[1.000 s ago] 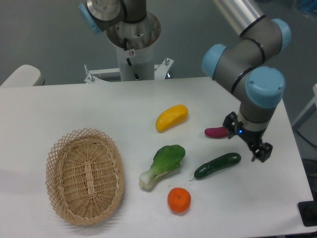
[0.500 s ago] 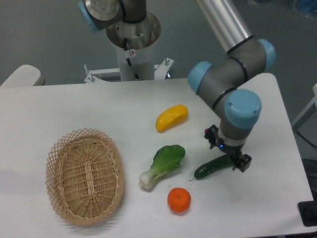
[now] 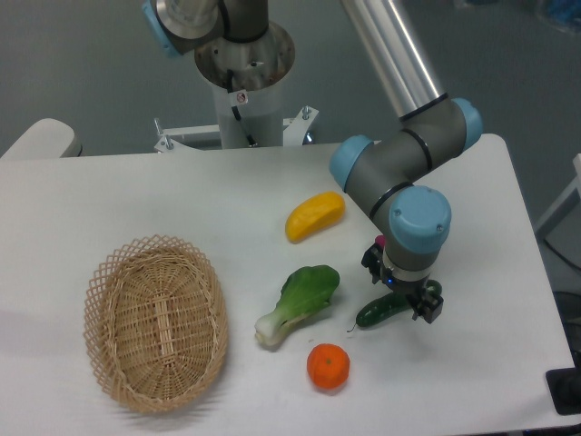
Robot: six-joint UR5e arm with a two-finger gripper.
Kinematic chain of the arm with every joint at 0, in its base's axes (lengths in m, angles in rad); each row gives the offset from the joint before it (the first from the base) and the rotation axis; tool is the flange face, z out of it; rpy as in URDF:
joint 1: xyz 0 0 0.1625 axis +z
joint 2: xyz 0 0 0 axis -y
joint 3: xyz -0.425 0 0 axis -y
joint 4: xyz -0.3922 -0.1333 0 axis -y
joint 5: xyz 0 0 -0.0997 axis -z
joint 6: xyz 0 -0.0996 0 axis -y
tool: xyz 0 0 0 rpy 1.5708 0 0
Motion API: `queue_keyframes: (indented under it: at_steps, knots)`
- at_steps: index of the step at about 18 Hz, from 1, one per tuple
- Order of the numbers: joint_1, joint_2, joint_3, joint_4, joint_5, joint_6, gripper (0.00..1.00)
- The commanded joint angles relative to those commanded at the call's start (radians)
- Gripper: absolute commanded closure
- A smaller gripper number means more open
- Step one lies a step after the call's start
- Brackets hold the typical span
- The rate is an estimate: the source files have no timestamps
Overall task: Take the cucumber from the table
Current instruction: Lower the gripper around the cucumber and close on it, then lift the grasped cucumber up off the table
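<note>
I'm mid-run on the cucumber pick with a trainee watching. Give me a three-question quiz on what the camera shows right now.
1. True or false: the pincer is above the cucumber.
2. Which item lies nearest the wicker basket? A) yellow vegetable B) bok choy C) orange
3. Fill in: the cucumber rests on the white ____.

Key:
1. True; the pincer covers part of the cucumber right of its middle, both ends showing.
2. B.
3. table; nothing shows it lifted yet.
</note>
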Motion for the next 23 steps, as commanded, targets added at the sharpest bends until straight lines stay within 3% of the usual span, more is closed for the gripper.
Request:
queue_keyframes:
  at_steps: [7, 8, 9, 12, 14, 16, 23]
  knots:
    - [0.000, -0.025, -0.015, 0.054, 0.002, -0.003, 0.01]
    - [0.000, -0.029, -0.015, 0.058, 0.002, -0.003, 0.08]
    - [0.000, -0.031, -0.015, 0.057, 0.002, -0.005, 0.27]
    - [0.000, -0.031, -0.008, 0.057, 0.002, 0.002, 0.65]
    - [0.002, -0.031, -0.002, 0.055, 0.002, 0.005, 0.79]
    - [0.002, -0.029, 0.002, 0.054, 0.002, 0.006, 0.87]
    - [0.012, 0.015, 0.023, 0.032, -0.006, 0.063, 0.89]
